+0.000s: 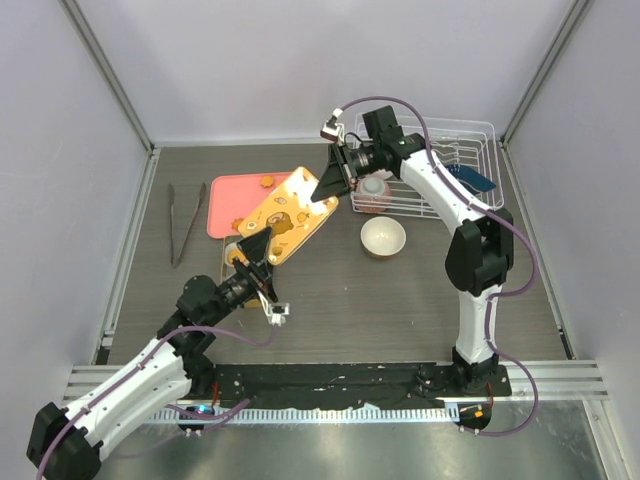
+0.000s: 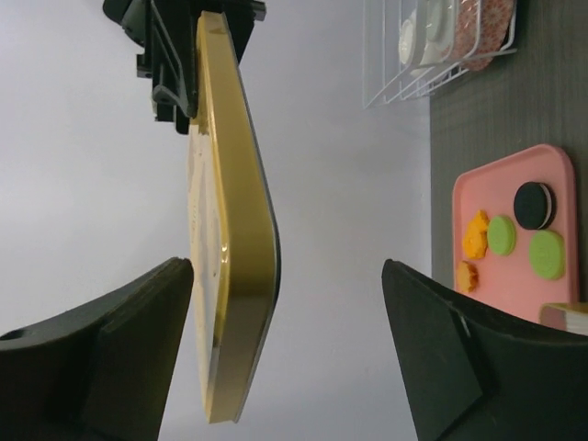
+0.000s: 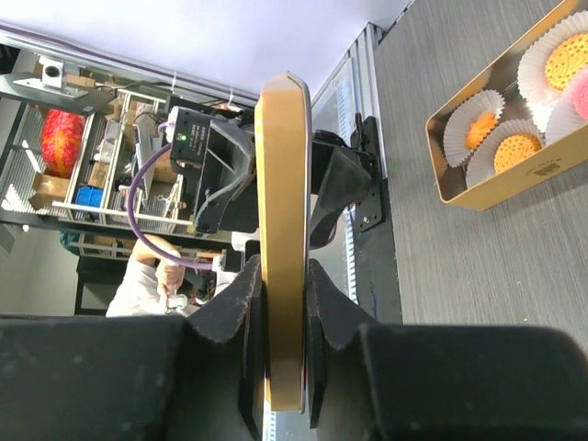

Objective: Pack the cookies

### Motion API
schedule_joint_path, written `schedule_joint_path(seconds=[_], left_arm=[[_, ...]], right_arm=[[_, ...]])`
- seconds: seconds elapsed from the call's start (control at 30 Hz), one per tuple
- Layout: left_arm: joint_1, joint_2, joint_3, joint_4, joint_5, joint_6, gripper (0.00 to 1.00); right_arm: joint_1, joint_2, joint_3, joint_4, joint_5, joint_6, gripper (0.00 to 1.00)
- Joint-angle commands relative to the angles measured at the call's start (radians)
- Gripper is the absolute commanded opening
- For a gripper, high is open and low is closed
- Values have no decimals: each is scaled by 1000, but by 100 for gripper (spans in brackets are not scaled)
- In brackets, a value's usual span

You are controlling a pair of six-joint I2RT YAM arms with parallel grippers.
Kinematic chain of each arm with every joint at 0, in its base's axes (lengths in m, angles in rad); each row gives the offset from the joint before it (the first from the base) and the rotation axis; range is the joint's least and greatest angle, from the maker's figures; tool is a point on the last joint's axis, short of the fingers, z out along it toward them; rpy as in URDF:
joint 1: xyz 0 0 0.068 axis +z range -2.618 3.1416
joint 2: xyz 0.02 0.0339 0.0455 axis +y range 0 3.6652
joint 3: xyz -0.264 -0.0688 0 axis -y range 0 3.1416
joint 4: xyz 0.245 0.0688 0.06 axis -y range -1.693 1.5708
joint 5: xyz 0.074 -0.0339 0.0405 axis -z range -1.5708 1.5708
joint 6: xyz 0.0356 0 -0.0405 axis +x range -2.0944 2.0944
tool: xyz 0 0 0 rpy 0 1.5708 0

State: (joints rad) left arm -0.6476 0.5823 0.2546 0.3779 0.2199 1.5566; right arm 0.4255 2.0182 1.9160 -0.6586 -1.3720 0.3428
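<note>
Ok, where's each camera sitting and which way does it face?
Top: above and behind the arms, facing down at the table; both arms show, meeting at a gold lid.
Left wrist: on the left arm, facing the lid's edge and a pink tray; open left gripper shows.
Right wrist: on the right arm, facing a tin; right gripper shows, clamped on the lid.
Shared: the lid in all; wrist views face each other.

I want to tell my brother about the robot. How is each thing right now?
lid, off the tin, held up in the air
right fingers, shut on lid
left fingers, open, lid between them
tin, open, cookies inside
bowl, upright, empty
</note>
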Motion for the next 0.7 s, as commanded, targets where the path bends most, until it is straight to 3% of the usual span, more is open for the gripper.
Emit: schedule_joint_path(seconds=[0.0, 0.33, 0.67], left_arm=[[-4, -9, 21, -68, -20, -15, 97], [-3, -30, 96, -364, -70, -88, 100], [-4, 109, 500, -773, -158, -481, 100]], right_arm=[[-27, -16, 63, 30, -21, 10, 1], [-90, -36, 60, 39, -27, 15, 1], [-129, -58, -44, 37, 31, -44, 1]])
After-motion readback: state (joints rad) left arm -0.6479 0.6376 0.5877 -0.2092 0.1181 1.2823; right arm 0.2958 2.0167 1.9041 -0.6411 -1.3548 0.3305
